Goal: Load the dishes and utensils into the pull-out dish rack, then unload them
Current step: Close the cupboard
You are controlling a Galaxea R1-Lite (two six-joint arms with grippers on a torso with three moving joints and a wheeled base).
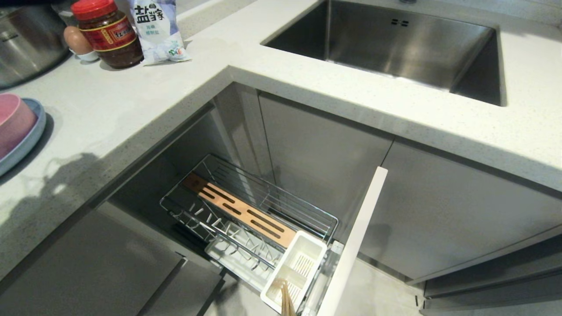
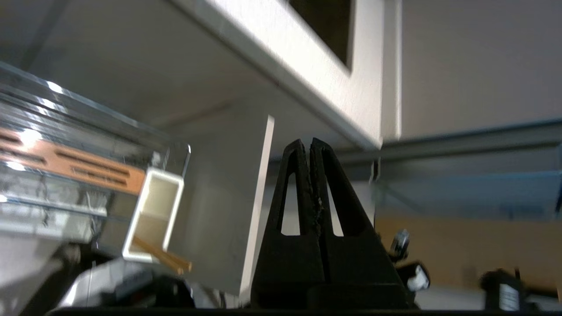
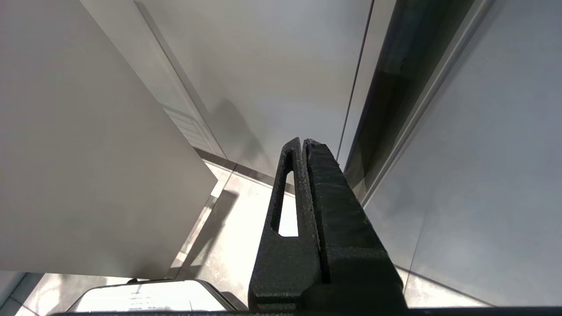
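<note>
Left wrist view, chopsticks beside closed left tool

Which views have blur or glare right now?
Left wrist view: the wire rack smears with bright glare streaks, while the left gripper stays sharp. Head view: crisp, with soft shadows on the counter and a dull sheen in the sink. Right wrist view: blown-out floor patch behind the right gripper.

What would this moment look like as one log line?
rack: pulled out | chopsticks: in caddy | bowl: on plate, counter | left pincer: shut, empty
</note>
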